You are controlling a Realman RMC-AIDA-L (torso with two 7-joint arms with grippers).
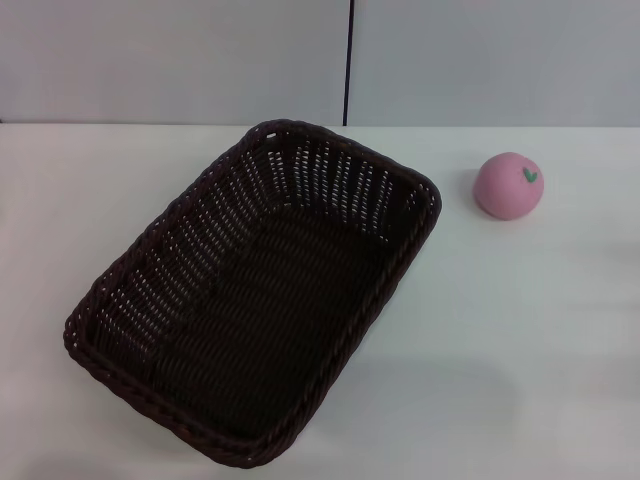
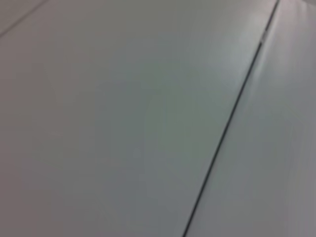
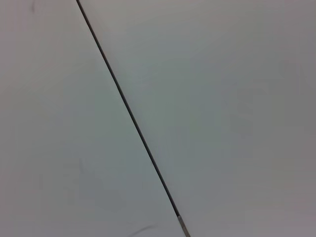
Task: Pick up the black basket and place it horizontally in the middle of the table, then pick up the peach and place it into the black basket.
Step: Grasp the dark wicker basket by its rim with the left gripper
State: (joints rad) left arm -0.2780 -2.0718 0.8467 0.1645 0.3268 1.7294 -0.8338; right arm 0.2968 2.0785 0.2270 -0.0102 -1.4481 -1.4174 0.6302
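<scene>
The black basket lies on the white table left of centre, turned diagonally, its long axis running from near left to far right. It is empty. The peach is a small pink ball with a green leaf mark; it sits on the table to the right of the basket's far corner, apart from it. Neither gripper shows in the head view. Both wrist views show only a plain grey surface crossed by a thin dark seam.
A grey wall with a dark vertical seam stands behind the table's far edge. Bare tabletop lies to the right of the basket and in front of the peach.
</scene>
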